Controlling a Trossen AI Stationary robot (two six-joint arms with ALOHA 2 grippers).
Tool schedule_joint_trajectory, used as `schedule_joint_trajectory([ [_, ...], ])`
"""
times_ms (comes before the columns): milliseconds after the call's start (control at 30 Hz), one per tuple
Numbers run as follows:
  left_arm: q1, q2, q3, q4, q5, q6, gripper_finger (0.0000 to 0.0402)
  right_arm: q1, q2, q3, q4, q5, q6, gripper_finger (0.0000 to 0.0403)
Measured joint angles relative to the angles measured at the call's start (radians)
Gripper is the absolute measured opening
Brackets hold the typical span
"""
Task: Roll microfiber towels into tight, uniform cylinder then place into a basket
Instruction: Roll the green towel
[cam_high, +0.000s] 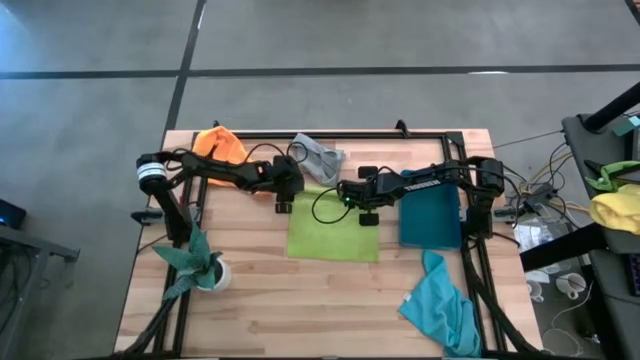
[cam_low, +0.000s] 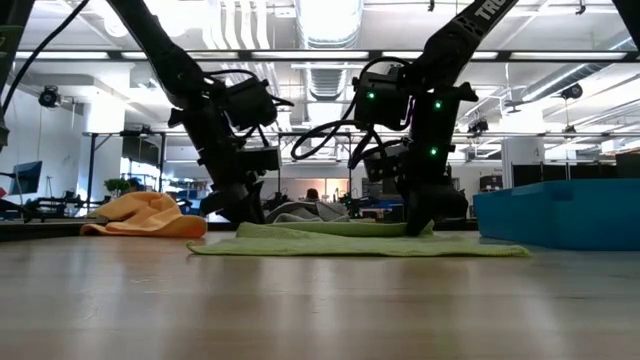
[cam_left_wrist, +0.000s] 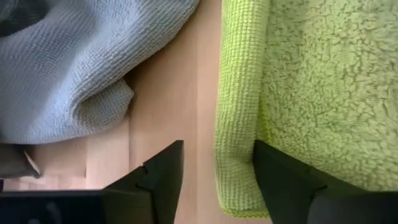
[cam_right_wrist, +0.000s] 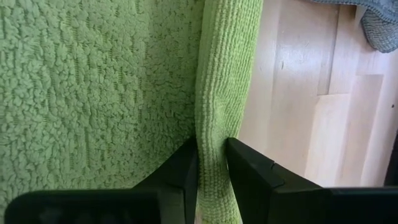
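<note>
The lime green towel (cam_high: 333, 235) lies flat on the table, its far edge turned over into a narrow fold (cam_left_wrist: 239, 112). My left gripper (cam_high: 285, 200) is open at the fold's left end, one finger on the bare wood and one over the towel. My right gripper (cam_high: 367, 212) is shut on the same fold farther right. The grey towel (cam_high: 320, 158) and the orange towel (cam_high: 220, 143) lie bunched at the far edge. The turquoise towel (cam_high: 440, 305) lies crumpled at the near right. The teal basket (cam_high: 430, 220) stands right of the lime towel. My left gripper (cam_left_wrist: 217, 146) points down with the fold's left end (cam_left_wrist: 236, 168) between its open fingers; I cannot tell whether a finger touches the cloth. My right gripper (cam_right_wrist: 211, 146) pinches the turned-over far edge (cam_right_wrist: 214, 127) between its two fingers, from above and across the fold. It holds several layers, and the towel lies on the table.
A potted plant (cam_high: 205, 265) stands at the near left. A dark frame rail (cam_high: 350, 135) runs along the table's far edge. The grey towel lies close behind the lime towel's far edge. Bare wood (cam_high: 300, 300) shows in front of the lime towel.
</note>
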Motion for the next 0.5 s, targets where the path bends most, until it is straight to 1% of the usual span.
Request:
schedule_joint_trajectory([
  [67, 0.0, 0.0, 0.0, -0.003, 0.002, 0.026, 0.0175, 0.0, 0.0, 0.0, 0.001, -0.006, 0.001, 0.0076],
  [133, 0.0, 0.0, 0.0, -0.004, 0.008, 0.058, 0.0155, 0.0, 0.0, 0.0, 0.003, -0.005, 0.0, 0.0075],
  [200, 0.0, 0.0, 0.0, -0.009, 0.016, 0.089, 0.0117, 0.0, -0.001, -0.001, 0.003, -0.006, 0.0, 0.0075],
  [300, -0.002, 0.0, 0.014, -0.045, 0.02, 0.111, 0.0036, 0.0, -0.005, -0.002, 0.004, -0.006, 0.0, 0.0077],
  [333, -0.002, 0.0, 0.021, -0.053, 0.019, 0.11, 0.0019, 0.0, -0.007, -0.002, 0.006, -0.009, 0.0, 0.0078],
  [367, -0.001, 0.0, 0.03, -0.064, 0.016, 0.11, 0.0012, 0.0, -0.011, -0.002, 0.007, -0.012, 0.0, 0.0079],
  [500, 0.0, -0.025, 0.067, -0.065, -0.036, 0.133, 0.0007, 0.0, -0.024, -0.003, -0.001, -0.018, -0.001, 0.0079],
])
